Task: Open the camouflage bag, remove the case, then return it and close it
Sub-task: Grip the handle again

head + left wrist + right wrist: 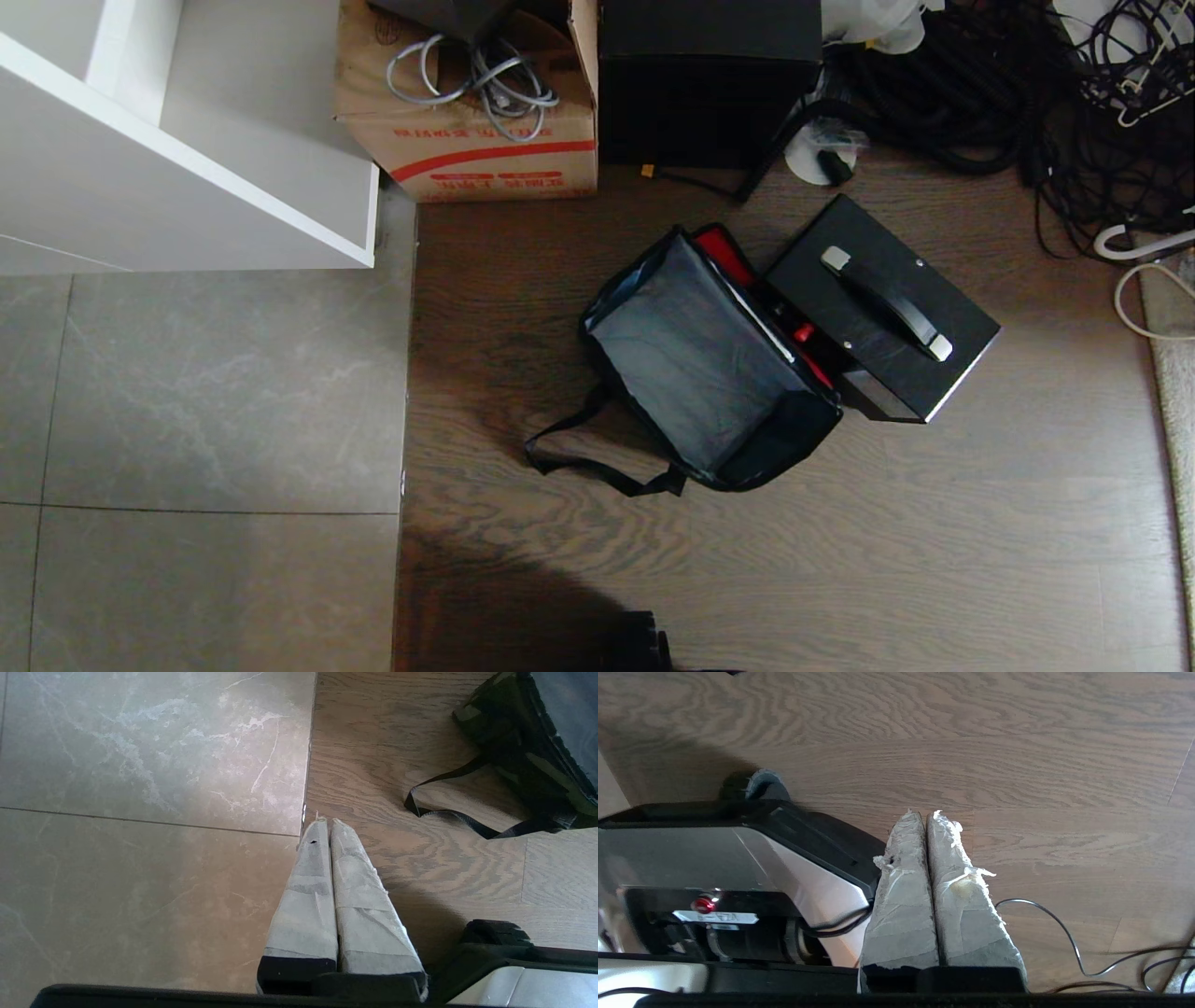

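Note:
The camouflage bag [695, 369] lies open on the wood floor, its grey-lined flap folded back and red lining [721, 250] showing at the far edge. Its black strap [579, 457] trails toward me. The flat black case [845, 313], handle up, rests on the floor against the bag's right side, outside it. Neither gripper appears in the head view. My left gripper [327, 821] is shut and empty above the seam between tile and wood, with a corner of the bag [523, 742] and the strap [448, 812] ahead of it. My right gripper [924, 813] is shut and empty over bare wood.
Behind the bag stand a cardboard box [467, 112] of cables and a tall black box [709, 84]. A tangle of black cables [980, 93] fills the far right. A white cabinet [187, 140] stands at the left. My base [714, 858] and a thin cable [1064, 933] flank the right gripper.

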### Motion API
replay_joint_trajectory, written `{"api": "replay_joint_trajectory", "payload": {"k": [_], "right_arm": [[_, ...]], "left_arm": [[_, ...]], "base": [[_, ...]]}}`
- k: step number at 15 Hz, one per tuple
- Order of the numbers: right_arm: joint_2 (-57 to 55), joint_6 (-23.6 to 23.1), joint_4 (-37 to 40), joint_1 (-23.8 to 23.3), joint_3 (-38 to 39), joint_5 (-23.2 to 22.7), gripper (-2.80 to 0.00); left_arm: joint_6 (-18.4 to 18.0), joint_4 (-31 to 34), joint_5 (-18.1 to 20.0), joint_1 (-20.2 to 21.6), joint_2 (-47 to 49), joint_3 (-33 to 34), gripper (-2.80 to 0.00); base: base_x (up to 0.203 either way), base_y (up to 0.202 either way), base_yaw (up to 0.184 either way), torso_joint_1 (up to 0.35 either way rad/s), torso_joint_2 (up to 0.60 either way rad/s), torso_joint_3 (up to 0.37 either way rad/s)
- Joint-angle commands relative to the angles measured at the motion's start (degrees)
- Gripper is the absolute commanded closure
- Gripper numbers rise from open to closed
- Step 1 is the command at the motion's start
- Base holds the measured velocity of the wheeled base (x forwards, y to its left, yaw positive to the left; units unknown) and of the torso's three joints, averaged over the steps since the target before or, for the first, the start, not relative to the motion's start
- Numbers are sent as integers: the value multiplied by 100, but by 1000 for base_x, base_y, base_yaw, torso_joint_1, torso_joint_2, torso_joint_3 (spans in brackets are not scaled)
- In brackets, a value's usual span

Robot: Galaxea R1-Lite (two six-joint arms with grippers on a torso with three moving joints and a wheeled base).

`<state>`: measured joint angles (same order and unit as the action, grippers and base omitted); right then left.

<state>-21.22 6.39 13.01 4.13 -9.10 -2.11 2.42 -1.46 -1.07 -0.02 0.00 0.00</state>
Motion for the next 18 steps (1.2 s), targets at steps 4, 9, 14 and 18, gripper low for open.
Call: {"api": "replay_joint_trajectory", "payload": {"k": [4,9,14,18], "right_arm": [[468,-406,-1255,236,821,305,0],[401,-604,-1159,240,840,209,0],[463,-674,-1345,263,910,202,0],[470,-674,-1299,343,891,192,0]], "left_arm": [[3,-4,-7,2,0,51,0],[1,-4,-3,-6,0,44,0],[4,-4,-3,0,0,50,0],[3,-4,-7,-1,0,51,0]], "base": [[0,0,0,0,0,0],[0,0,0,0,0,0],[0,0,0,0,0,0],[0,0,0,0,0,0]]}}
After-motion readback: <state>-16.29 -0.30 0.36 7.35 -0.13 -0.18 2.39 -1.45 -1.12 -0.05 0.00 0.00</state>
